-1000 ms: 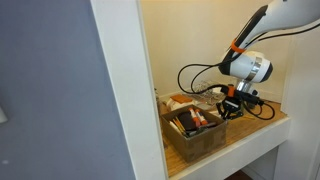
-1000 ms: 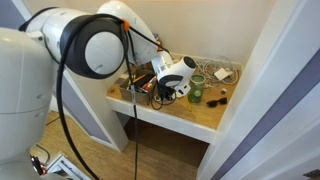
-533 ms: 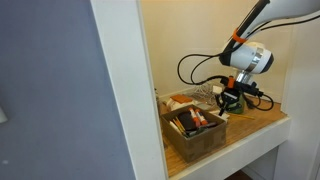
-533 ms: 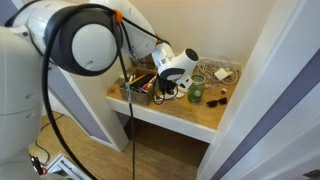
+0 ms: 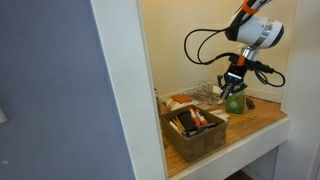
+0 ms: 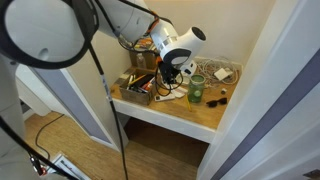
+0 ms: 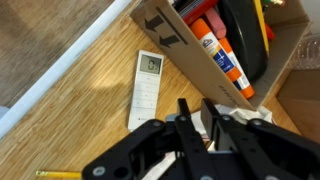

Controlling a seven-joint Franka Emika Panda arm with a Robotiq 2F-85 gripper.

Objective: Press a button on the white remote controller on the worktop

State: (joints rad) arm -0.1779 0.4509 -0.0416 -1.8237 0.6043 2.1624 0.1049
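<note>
The white remote controller (image 7: 147, 88) lies flat on the wooden worktop (image 7: 80, 120) in the wrist view, next to the brown box (image 7: 190, 50). My gripper (image 7: 197, 112) hangs above the worktop, to the right of the remote and clear of it. Its fingers are close together and hold nothing. In both exterior views the gripper (image 5: 232, 84) (image 6: 171, 74) is raised above the shelf, near the green glass jar (image 5: 235, 101) (image 6: 196, 92). I can make out the remote in the second exterior view.
The open brown box (image 5: 196, 130) (image 6: 140, 86) holds a glue stick and other items. A small dark lump (image 5: 250, 103) (image 6: 218, 97) lies by the jar. A yellow pencil (image 7: 60, 173) lies on the wood. White walls close in the shelf and the white front edge (image 7: 60, 65) runs nearby.
The arm has risen. The gripper has moved from low beside the box to higher up, above the worktop.
</note>
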